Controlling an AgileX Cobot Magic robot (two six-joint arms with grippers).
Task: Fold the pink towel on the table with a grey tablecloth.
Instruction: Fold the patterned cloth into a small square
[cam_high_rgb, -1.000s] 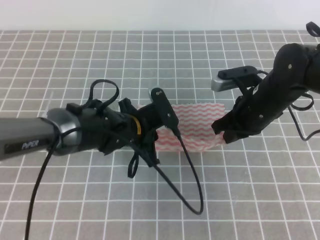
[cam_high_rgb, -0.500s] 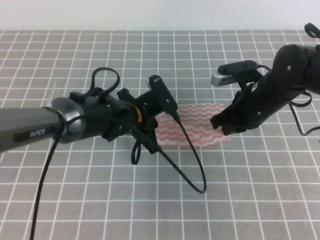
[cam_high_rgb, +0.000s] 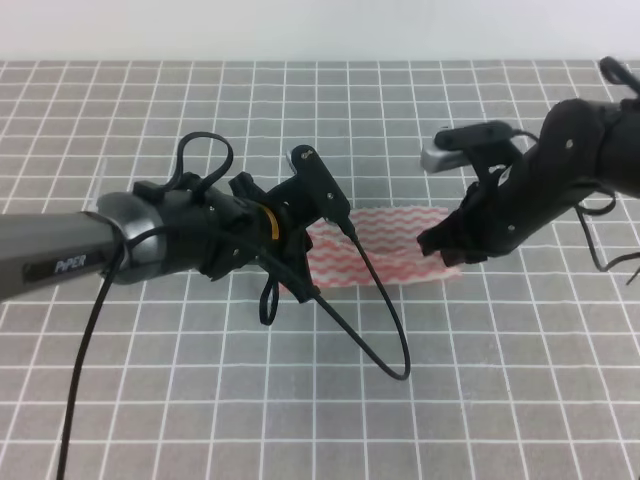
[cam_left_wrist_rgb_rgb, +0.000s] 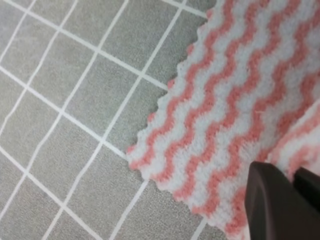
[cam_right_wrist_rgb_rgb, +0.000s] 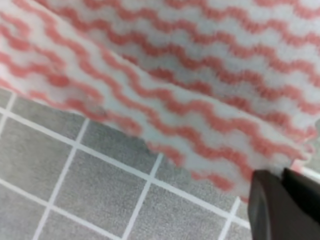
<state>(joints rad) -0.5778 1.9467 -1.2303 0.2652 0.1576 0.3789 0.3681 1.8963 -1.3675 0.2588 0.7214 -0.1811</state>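
Note:
The pink towel (cam_high_rgb: 385, 250) lies mid-table on the table with a grey tablecloth (cam_high_rgb: 300, 120). Its near edge is lifted off the cloth and curls back over the rest. My left gripper (cam_high_rgb: 308, 268) is shut on the towel's near left corner. In the left wrist view its dark fingers (cam_left_wrist_rgb_rgb: 272, 200) pinch a raised strip of the pink towel (cam_left_wrist_rgb_rgb: 235, 100). My right gripper (cam_high_rgb: 448, 255) is shut on the near right corner. In the right wrist view its fingers (cam_right_wrist_rgb_rgb: 270, 205) hold the raised edge of the pink towel (cam_right_wrist_rgb_rgb: 200, 100) above the grid cloth (cam_right_wrist_rgb_rgb: 60, 175).
A black cable (cam_high_rgb: 385, 340) hangs from the left arm in a loop over the cloth in front of the towel. The right arm's silver wrist camera (cam_high_rgb: 445, 158) sits above the towel's right end. The grid cloth (cam_left_wrist_rgb_rgb: 65, 100) stretches all around.
Both grippers have moved toward the far side of the table with the towel's near edge. The visible towel has become shorter from front to back.

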